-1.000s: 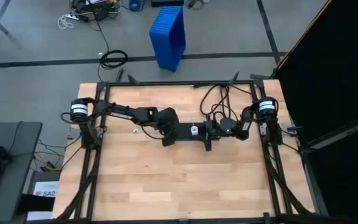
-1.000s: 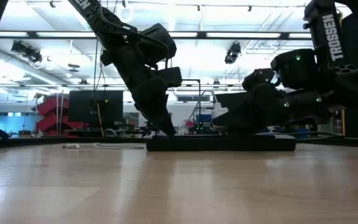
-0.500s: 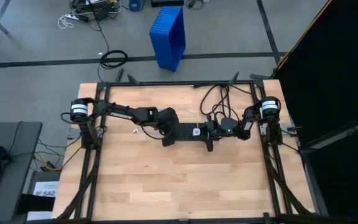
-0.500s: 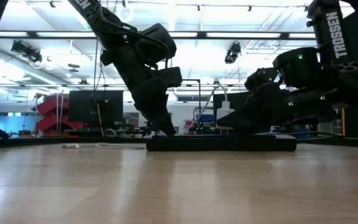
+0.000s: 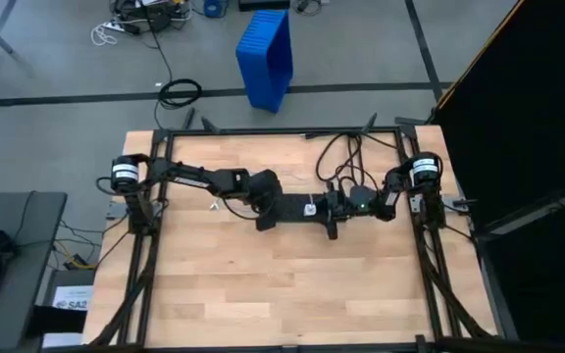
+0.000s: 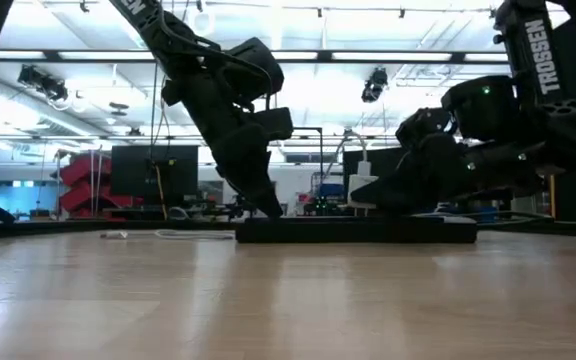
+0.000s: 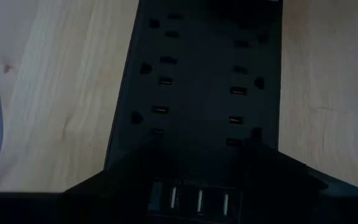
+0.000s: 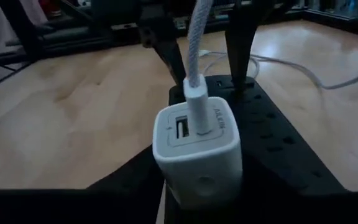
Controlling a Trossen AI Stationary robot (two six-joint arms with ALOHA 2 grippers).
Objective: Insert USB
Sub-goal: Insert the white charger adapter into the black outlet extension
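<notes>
USB sits plugged into the white charger, which the right gripper grips.

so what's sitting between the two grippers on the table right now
The black power strip spans the gap, seen in the high view. A white charger block with the white USB cable plugged in stands on it near the right gripper; the left gripper meets the other end.

We see our right hand staying nearly in place at the power strip, the white charger block with it; in the low view it also sits at nearly the same height.
</notes>
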